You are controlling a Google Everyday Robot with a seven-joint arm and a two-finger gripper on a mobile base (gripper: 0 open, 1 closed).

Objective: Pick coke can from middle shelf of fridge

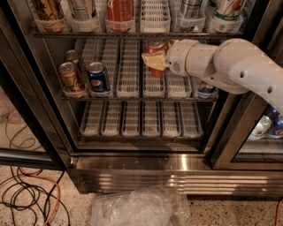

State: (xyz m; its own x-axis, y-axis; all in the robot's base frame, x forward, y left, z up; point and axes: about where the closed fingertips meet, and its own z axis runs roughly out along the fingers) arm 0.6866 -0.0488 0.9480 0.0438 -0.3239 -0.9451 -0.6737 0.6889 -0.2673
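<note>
The fridge (146, 170) stands open in front of me. Its middle shelf (128, 66) is a wire rack with long white slotted lane trays. The coke can (155, 47), red with a silver top, is at the middle of that shelf, raised above its tray. My gripper (154, 62) reaches in from the right on a white arm and is shut on the coke can, its cream finger (150, 62) across the can's front. The can's lower half is partly hidden by the finger.
A blue Pepsi can (98, 77) and two brown-gold cans (70, 76) stand at the shelf's left end. Another can (205, 89) sits behind my arm at the right. Cans stand on the top shelf (119, 13). A lower rack (141, 119), crumpled plastic (137, 207) and floor cables (26, 194) lie below.
</note>
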